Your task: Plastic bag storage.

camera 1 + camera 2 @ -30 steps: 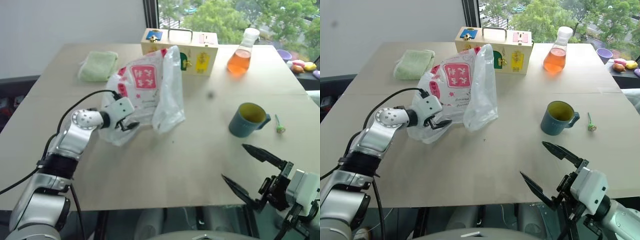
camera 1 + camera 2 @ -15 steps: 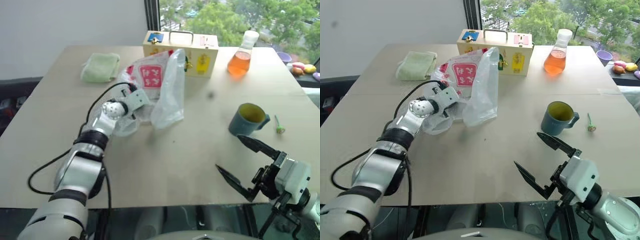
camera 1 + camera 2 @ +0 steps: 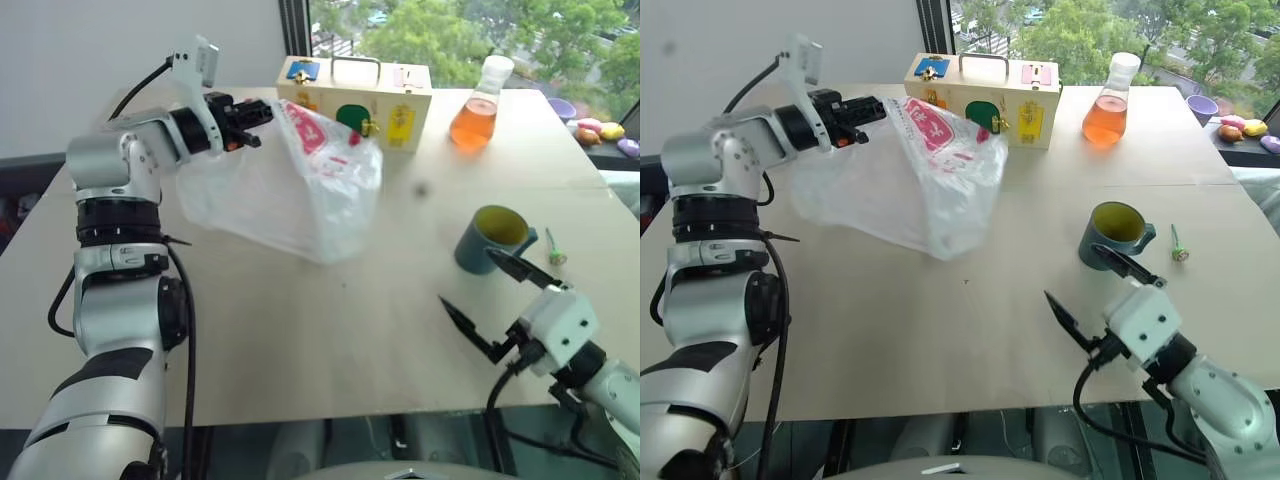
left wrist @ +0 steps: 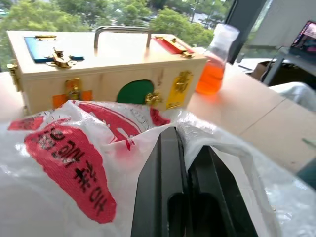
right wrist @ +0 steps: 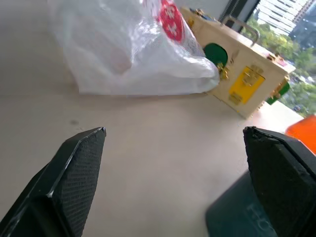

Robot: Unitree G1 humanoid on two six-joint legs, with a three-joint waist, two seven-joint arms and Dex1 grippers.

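The plastic bag [image 3: 290, 190] is thin translucent white with red-pink print. It hangs stretched from my left gripper [image 3: 250, 112], which is shut on its upper edge, raised above the table's far left. The bag's lower end rests on the table [image 3: 330, 330]. In the left wrist view the two black fingers [image 4: 168, 168] press together with bag film [image 4: 74, 158] pinched between them. My right gripper [image 3: 490, 297] stands open low at the near right, just in front of the blue mug [image 3: 495, 238], with nothing between its fingers. The bag [image 5: 128, 49] lies well beyond it.
A wooden latch box [image 3: 355, 88] with a metal handle stands at the back, just behind the bag. An orange-filled flask [image 3: 478, 110] stands to its right. A small green item [image 3: 556, 258] lies right of the mug. Open tabletop lies in the near middle.
My left gripper shut on the bag and rose, lifting and stretching the bag off the table. My right gripper moved forward toward the mug, still open.
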